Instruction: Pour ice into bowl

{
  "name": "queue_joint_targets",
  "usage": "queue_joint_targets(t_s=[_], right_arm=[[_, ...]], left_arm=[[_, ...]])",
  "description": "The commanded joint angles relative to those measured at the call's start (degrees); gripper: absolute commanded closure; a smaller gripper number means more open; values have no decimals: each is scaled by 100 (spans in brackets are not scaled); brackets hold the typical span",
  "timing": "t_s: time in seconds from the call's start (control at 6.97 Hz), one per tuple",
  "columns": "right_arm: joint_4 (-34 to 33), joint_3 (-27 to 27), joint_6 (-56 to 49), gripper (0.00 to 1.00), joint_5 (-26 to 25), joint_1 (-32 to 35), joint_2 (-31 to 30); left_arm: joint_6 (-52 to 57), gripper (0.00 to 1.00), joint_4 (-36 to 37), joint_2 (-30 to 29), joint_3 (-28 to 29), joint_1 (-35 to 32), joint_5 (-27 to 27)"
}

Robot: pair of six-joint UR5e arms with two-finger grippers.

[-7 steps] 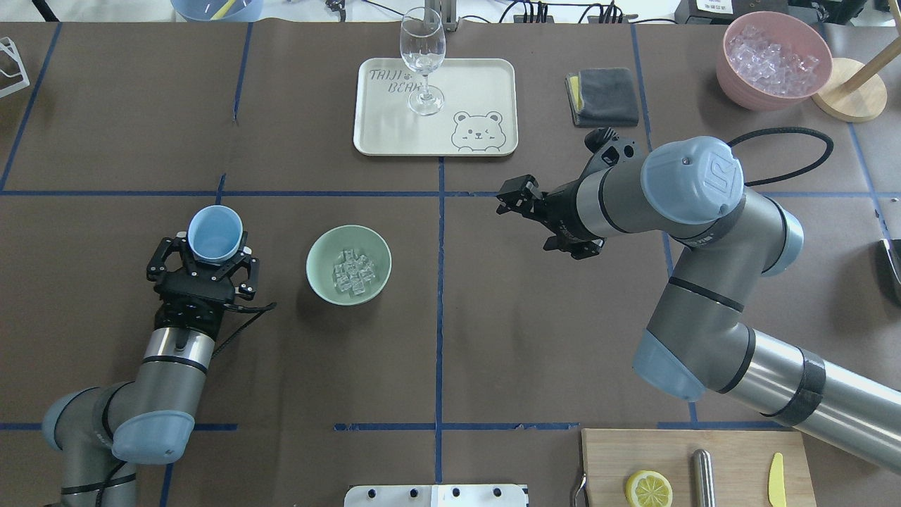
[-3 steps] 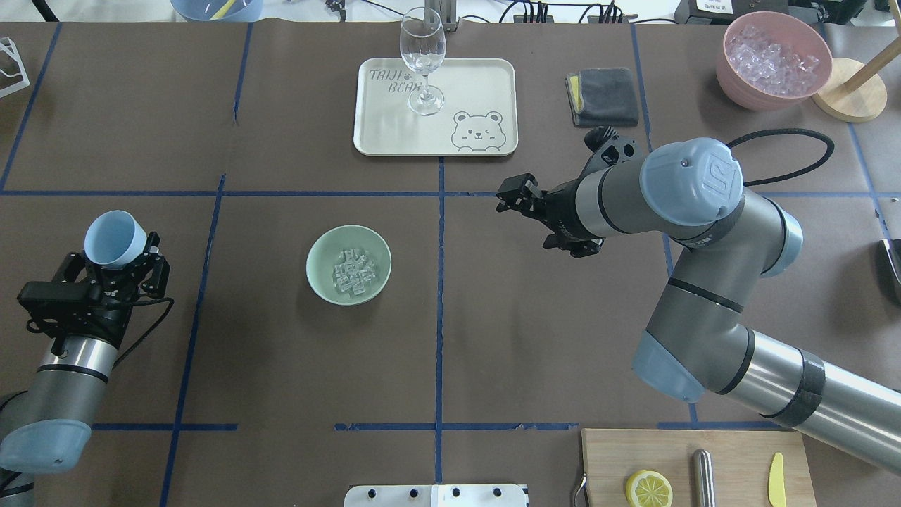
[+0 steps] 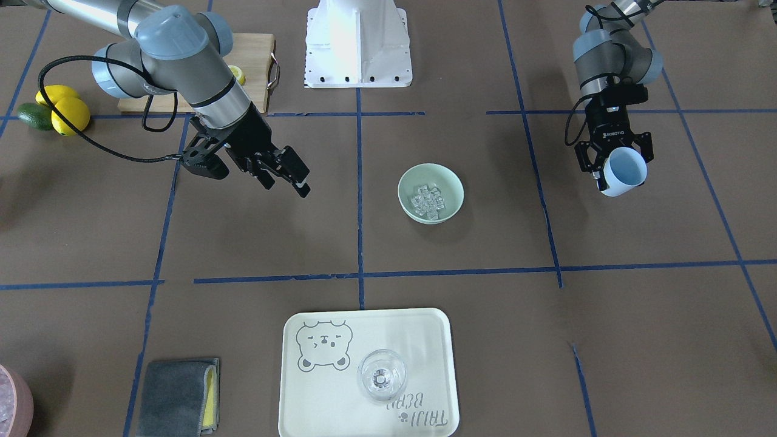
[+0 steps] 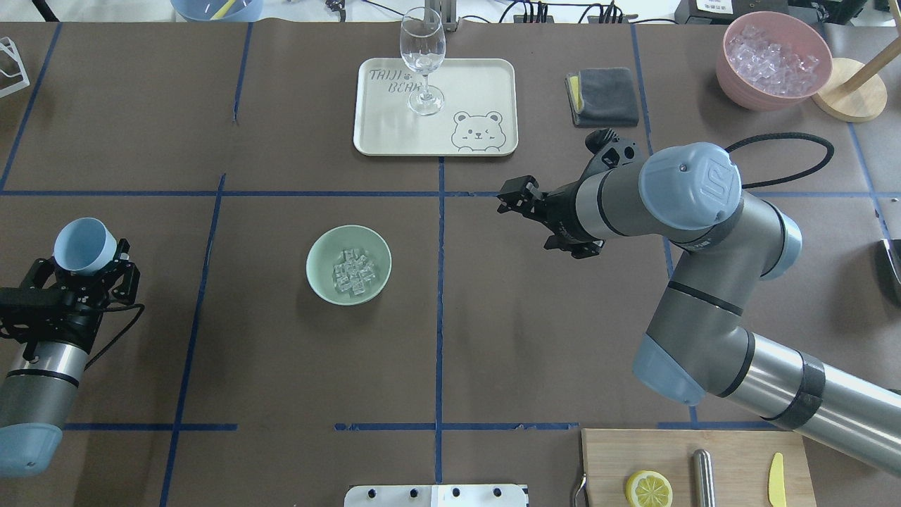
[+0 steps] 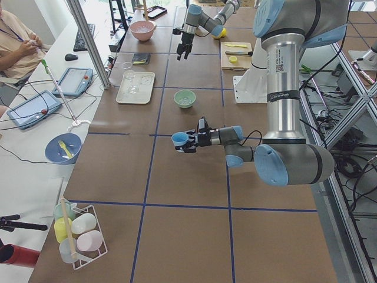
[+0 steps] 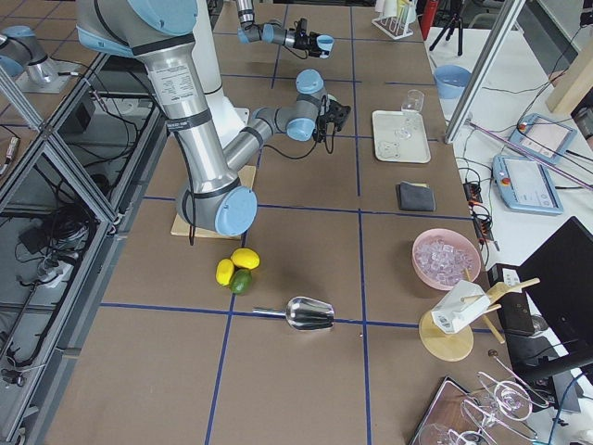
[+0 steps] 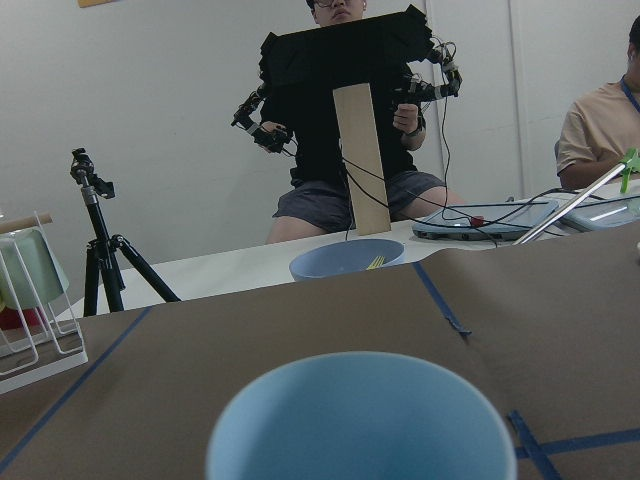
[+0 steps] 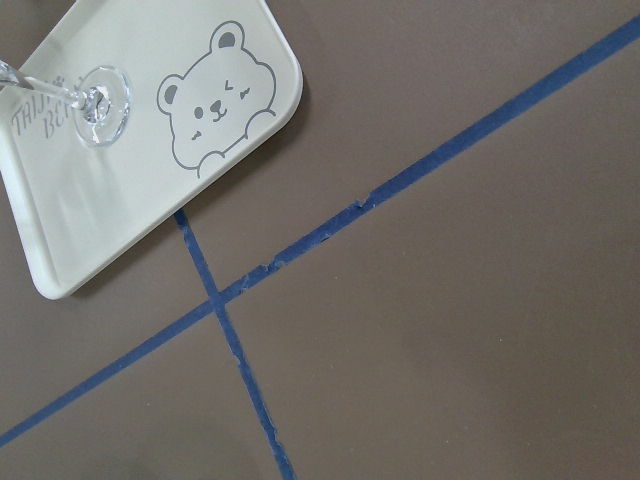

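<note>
The pale mint-green bowl (image 4: 324,248) sits left of the table's centre and also shows in the front view (image 3: 450,179). A cluster of clear ice cubes (image 4: 352,272) lies inside it (image 3: 427,201). My left gripper (image 4: 84,264) is shut on an empty blue cup (image 4: 84,246) near the table's left edge, well left of the bowl. The cup's rim fills the bottom of the left wrist view (image 7: 360,420). My right gripper (image 4: 508,198) hovers open and empty to the right of the bowl, past the centre line.
A cream bear tray (image 4: 479,84) with a wine glass (image 4: 422,60) stands at the back centre. A grey cloth (image 4: 604,96) and a pink bowl of ice (image 4: 732,70) are at the back right. A cutting board (image 4: 732,458) with a lemon half (image 4: 648,488) is at the front right.
My left arm has swung left and away from the bowl with the blue cup still in its grip. The right arm has hardly moved. The ice stays in the bowl.
</note>
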Motion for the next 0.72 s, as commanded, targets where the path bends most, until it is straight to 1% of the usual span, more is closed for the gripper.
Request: queue_joint_targets(t_s=[0.0, 0.29, 0.57], right_arm=[[0, -1, 6, 0, -12, -22, 20], [-9, 7, 6, 0, -178, -66, 29], [-9, 8, 6, 0, -205, -75, 29]], left_arm=[[14, 100, -1315, 116, 498, 7, -135], [25, 100, -1363, 80, 711, -10, -136], [43, 100, -1319, 37, 791, -133, -162]])
